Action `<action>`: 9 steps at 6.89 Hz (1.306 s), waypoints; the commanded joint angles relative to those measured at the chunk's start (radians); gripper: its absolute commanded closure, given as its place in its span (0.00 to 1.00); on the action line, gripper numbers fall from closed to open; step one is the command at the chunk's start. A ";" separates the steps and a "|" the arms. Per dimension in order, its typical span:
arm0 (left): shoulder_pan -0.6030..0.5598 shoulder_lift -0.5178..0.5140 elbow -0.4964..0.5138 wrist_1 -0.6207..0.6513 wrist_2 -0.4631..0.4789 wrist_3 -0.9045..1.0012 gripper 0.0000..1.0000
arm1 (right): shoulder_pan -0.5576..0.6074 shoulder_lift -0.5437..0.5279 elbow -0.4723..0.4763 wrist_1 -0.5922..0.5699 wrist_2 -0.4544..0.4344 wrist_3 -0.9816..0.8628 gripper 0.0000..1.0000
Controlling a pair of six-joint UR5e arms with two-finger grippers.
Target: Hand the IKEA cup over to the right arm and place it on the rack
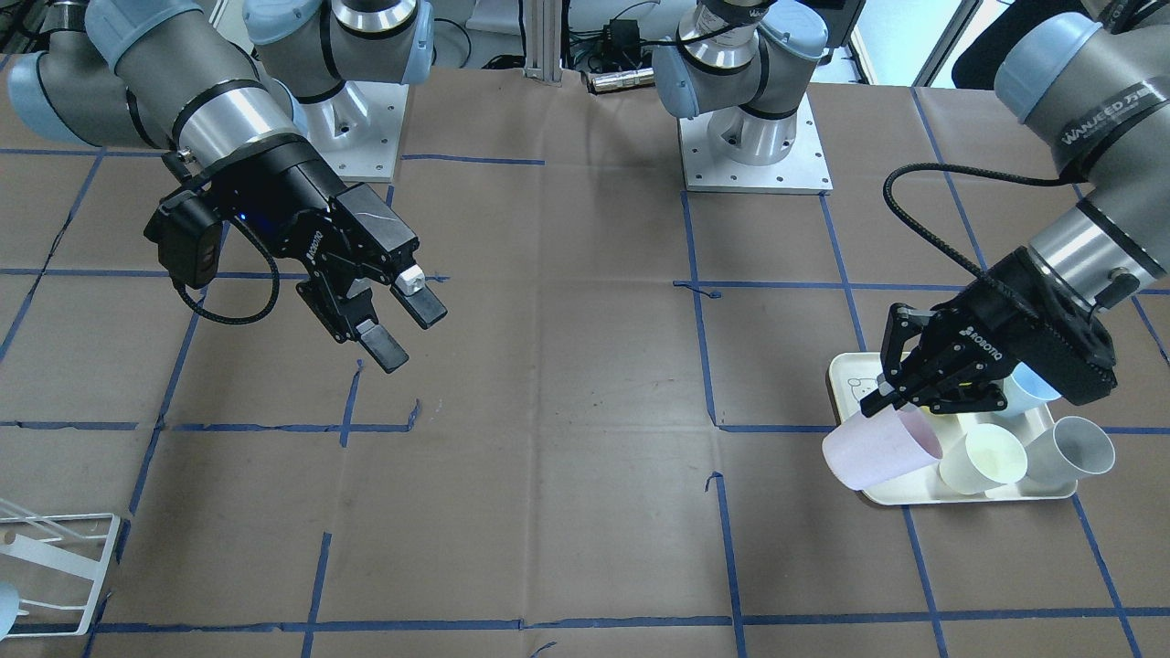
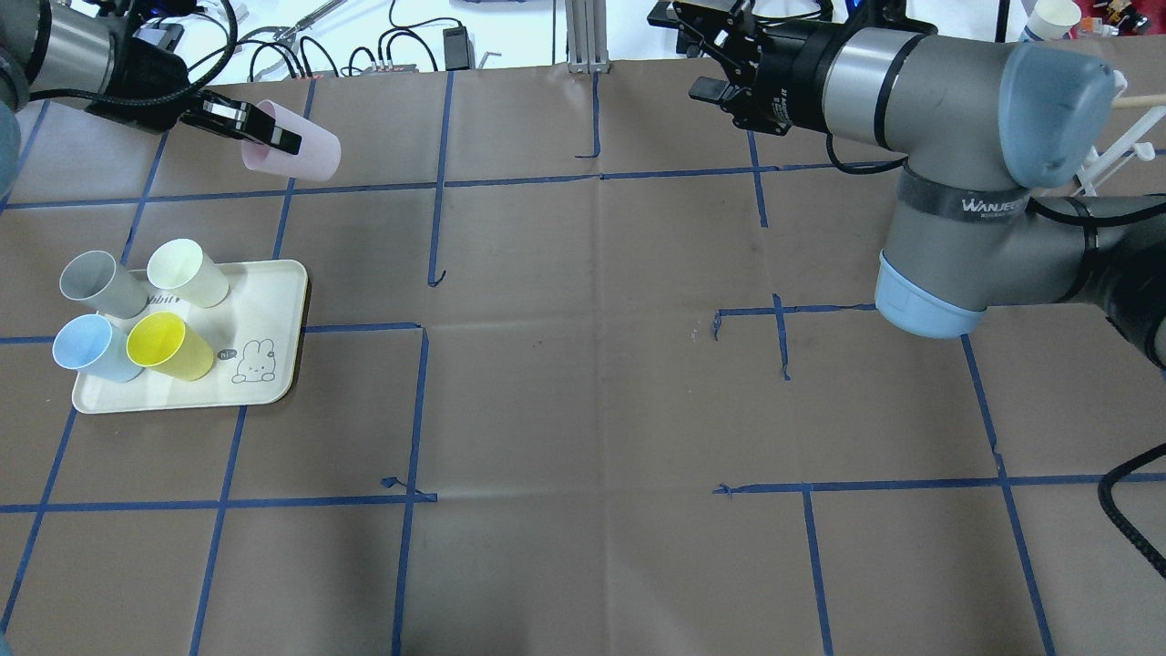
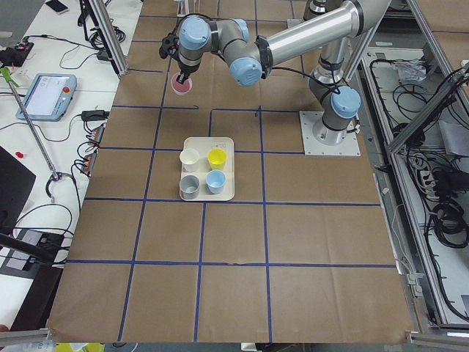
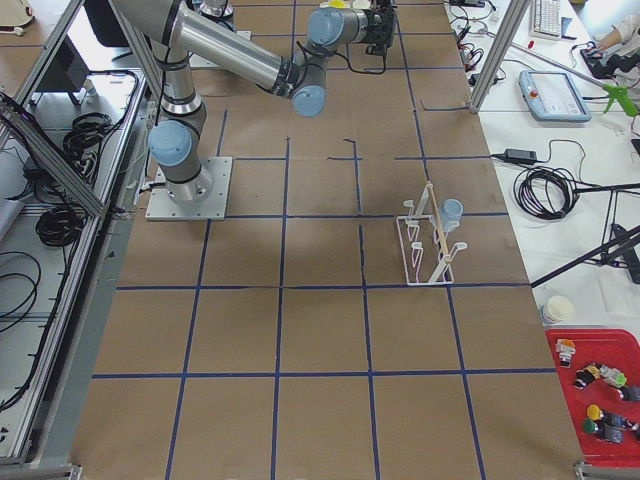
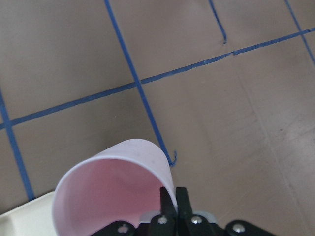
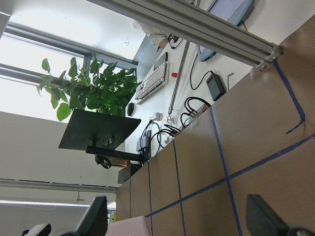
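Note:
The pink IKEA cup (image 1: 879, 450) is held off the table, tilted on its side, with my left gripper (image 1: 894, 402) shut on its rim. From overhead the cup (image 2: 296, 153) hangs beyond the tray at the far left, the left gripper (image 2: 262, 130) clamping its rim. The left wrist view looks into the cup (image 5: 110, 189), with the fingers (image 5: 173, 199) pinched on its wall. My right gripper (image 1: 402, 320), on the right arm (image 2: 911, 82), hovers open and holds nothing, well apart from the cup. The white wire rack (image 4: 430, 242) stands on the right side of the table.
A cream tray (image 2: 273, 310) with a bunny drawing holds a grey cup (image 2: 96, 284), a cream cup (image 2: 187, 271), a blue cup (image 2: 89, 349) and a yellow cup (image 2: 168, 346). A pale blue cup (image 4: 453, 210) sits on the rack. Blue tape lines cross the brown table.

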 commanded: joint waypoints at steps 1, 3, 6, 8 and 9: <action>-0.017 -0.076 0.001 0.150 -0.203 0.104 1.00 | 0.000 0.003 0.002 -0.005 0.000 0.005 0.01; -0.060 -0.104 -0.016 0.246 -0.287 0.179 1.00 | 0.000 0.003 0.002 -0.005 0.000 0.006 0.01; -0.160 -0.132 -0.185 0.628 -0.378 0.233 1.00 | -0.002 0.006 0.005 -0.005 0.000 0.006 0.01; -0.169 -0.100 -0.339 0.847 -0.453 0.120 1.00 | -0.002 0.012 0.004 -0.007 0.000 0.008 0.01; -0.175 -0.088 -0.399 0.990 -0.494 -0.025 1.00 | -0.002 0.014 0.005 -0.007 0.000 0.012 0.01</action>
